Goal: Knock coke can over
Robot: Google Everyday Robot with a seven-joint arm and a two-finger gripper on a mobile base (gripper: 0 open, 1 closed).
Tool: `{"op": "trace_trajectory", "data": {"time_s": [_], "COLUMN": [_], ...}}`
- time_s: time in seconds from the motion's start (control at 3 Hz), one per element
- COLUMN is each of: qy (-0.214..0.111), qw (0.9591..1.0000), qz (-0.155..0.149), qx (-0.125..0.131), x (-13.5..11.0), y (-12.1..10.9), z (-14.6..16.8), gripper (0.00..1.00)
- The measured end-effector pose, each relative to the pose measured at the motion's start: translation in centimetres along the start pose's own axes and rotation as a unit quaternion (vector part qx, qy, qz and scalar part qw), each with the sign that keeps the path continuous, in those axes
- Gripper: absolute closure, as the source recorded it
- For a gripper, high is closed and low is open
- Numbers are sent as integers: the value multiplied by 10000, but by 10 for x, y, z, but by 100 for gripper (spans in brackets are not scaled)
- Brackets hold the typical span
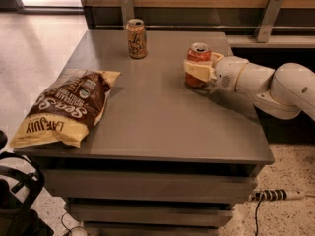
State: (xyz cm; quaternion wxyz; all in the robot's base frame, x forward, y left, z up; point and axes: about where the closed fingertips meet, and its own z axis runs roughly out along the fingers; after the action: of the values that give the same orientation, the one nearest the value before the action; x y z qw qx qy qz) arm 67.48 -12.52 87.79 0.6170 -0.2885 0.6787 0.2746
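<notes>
The coke can [198, 53], red-orange with a silver top, is standing upright near the table's [147, 127] right edge, toward the back right corner. The gripper [201, 64] is reaching in from the right, its cream fingers [196, 70] clasping the coke can, one crossing its front, the other behind. A tan-gold can [136, 39] is standing near the back edge.

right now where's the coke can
Camera view: the coke can stands at the table's right rear, the gripper at its right side, with the tan can further left.
</notes>
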Motion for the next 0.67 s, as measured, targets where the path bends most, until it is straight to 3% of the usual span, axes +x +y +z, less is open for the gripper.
{"op": "trace_trajectory", "data": {"time_s": [0.33,0.67], "qy": [99,454], "qw": [9999,9987], "qz": [-49,-230], "qx": [-38,-9], "x": [-3,-14], "y": [0,-10], "z": [0,-9], "gripper": [100,100]}}
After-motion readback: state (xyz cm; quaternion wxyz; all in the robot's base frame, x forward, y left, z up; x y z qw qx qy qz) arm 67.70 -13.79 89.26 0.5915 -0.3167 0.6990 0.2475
